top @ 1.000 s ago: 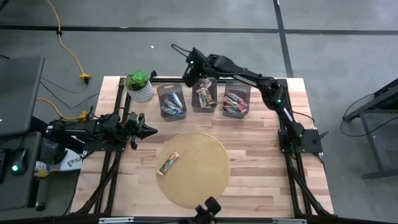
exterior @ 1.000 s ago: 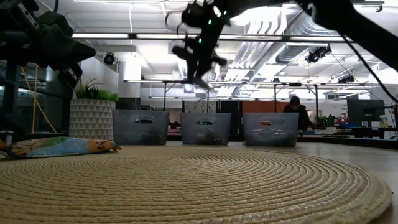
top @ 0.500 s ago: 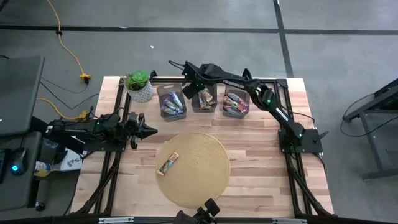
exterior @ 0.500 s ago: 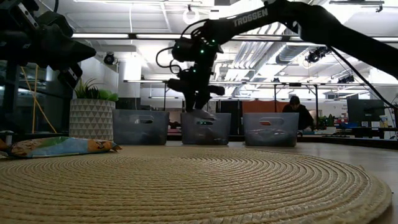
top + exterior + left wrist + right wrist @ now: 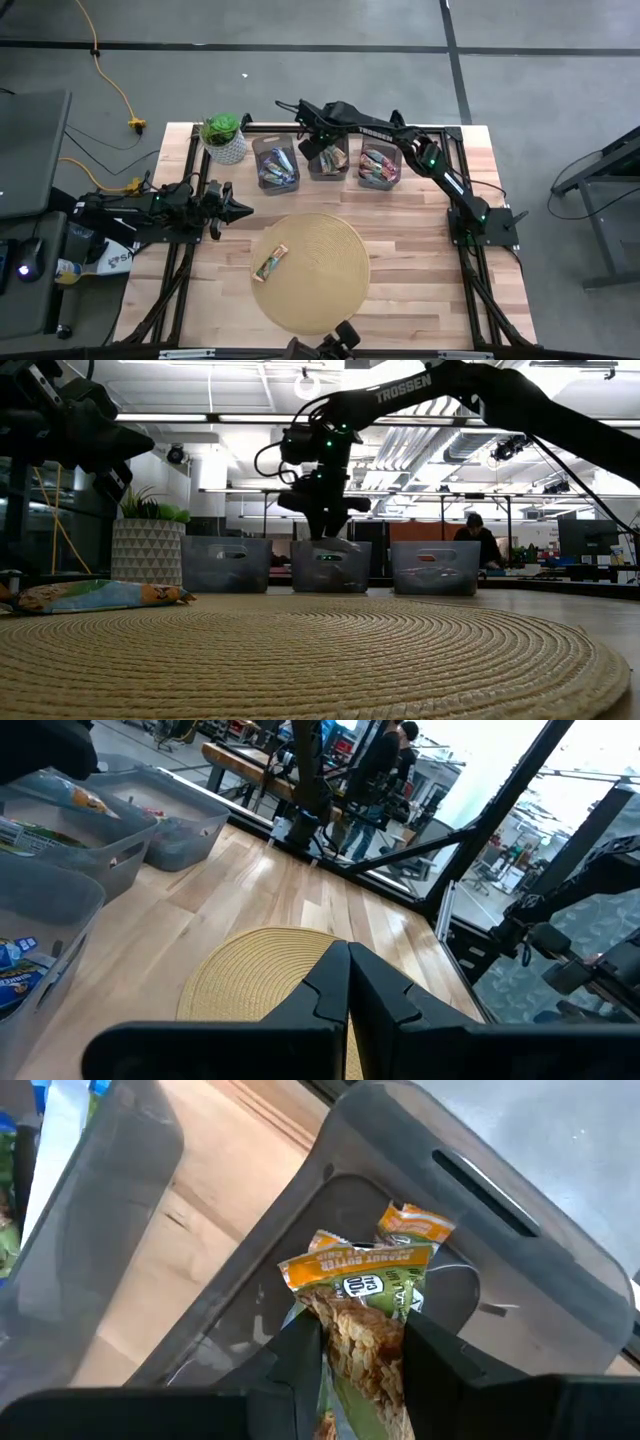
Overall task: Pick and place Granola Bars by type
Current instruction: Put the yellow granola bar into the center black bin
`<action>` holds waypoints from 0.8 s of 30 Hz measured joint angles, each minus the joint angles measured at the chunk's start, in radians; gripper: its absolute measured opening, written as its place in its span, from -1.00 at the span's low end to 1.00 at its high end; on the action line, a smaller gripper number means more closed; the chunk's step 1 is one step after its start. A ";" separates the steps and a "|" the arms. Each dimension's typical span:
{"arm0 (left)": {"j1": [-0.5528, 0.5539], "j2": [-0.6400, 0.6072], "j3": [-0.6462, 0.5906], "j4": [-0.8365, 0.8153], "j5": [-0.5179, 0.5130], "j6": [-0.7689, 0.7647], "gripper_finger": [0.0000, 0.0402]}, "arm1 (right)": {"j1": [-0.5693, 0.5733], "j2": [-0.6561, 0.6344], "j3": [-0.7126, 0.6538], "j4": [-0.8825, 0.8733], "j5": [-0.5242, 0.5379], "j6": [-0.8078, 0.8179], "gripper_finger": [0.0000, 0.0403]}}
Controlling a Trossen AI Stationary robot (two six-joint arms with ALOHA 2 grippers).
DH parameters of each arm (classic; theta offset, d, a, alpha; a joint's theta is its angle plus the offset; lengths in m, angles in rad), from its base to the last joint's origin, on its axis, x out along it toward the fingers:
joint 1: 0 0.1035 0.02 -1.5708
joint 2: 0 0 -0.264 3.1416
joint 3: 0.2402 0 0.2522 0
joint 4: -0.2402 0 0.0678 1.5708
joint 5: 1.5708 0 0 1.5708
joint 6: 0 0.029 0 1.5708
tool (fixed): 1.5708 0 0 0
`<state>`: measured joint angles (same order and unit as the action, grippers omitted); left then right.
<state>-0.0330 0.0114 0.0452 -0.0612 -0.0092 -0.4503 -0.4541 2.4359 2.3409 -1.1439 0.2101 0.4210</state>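
Granola bar in a green and tan-orange shiny wrapper (image 5: 362, 1342) sits pinched between the right gripper's (image 5: 362, 1370) two dark fingers (image 5: 300, 1355), its printed end poking out past the fingertips. Directly beyond that claw is the middle clear grey rectangular bin (image 5: 520, 1280), and the bar hangs over its opening; another tan-orange wrapped bar (image 5: 415, 1225) lies in the bin just past the held one. From above, the right gripper (image 5: 322, 142) is over that middle bin (image 5: 329, 172), with the left-hand grey bin (image 5: 276, 165) of blue-wrapped bars to one side of it and the right-hand grey bin (image 5: 380, 166) of pink-red bars to the other. Level view: the claw (image 5: 325, 528) hangs just above the middle bin's rim (image 5: 331, 565).

One more multicoloured wrapped bar (image 5: 270, 263) lies on the round woven straw mat (image 5: 330, 290), well clear of both claws, toward the mat's edge on the left arm's side.

Left gripper (image 5: 240, 210) waits pressed together, nothing in it, over bare wood table (image 5: 420, 260) just off the mat's edge. White potted green plant (image 5: 224, 138) stands beyond it, beside the left-hand bin.
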 joint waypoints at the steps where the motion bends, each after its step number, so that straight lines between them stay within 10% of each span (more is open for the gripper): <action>1: 0.000 0.000 0.000 0.000 0.000 0.000 -1.00 | 0.000 0.000 0.000 0.000 -0.003 0.000 -0.49; 24: 0.000 0.000 0.000 0.000 0.001 0.000 -1.00 | 0.003 -0.033 0.001 0.016 -0.064 -0.020 -0.19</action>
<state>-0.0330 0.0114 0.0454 -0.0616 -0.0082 -0.4503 -0.4514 2.4030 2.3421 -1.1277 0.1456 0.4014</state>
